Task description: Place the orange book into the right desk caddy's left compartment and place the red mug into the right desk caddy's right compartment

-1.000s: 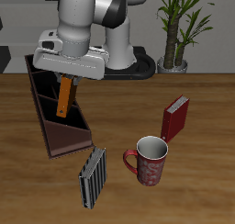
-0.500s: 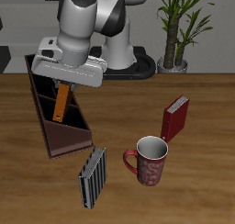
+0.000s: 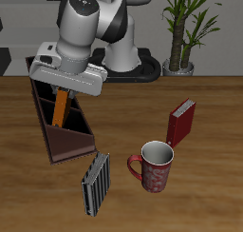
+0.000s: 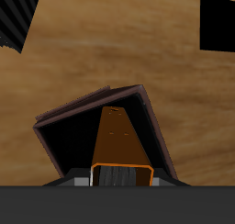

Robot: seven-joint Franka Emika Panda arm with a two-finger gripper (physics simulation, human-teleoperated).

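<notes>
striped book (image 3: pixel 95 183): nearest the table's front edge, standing on edge, grey and black ribs; about 8 o'clock of the mug, near it, not touching.
red mug (image 3: pixel 154 166): upright on the table, pale inside showing, loop handle pointing to 9 o'clock; well apart from the caddy, at roughly 4 o'clock of it.
dark red book (image 3: pixel 180 123): standing on edge, tilted, at about 1 o'clock of the mug, just beside it.
caddy (image 3: pixel 57 120): long dark maroon box running from 11 o'clock back to 5 o'clock front; sloped low end nearest the front edge, dividers visible inside.
orange book (image 3: pixel 61 107): held upright with a slight lean, lower end down inside the caddy, in a section back from the sloped end; which compartment exactly, can't tell from the exterior view. Wrist view shows the orange cover (image 4: pixel 119 136) running down into a dark walled section.
gripper (image 3: pixel 63 87): above the caddy, jaws pinching the top of the orange book; finger pads mostly hidden under the white hand body.
table (image 3: pixel 199 193): brown wood grain.
arm: white and grey, rising toward 12 o'clock behind the caddy.
potted plant (image 3: pixel 185 27): farthest back, at about 1 o'clock, behind the table.
</notes>
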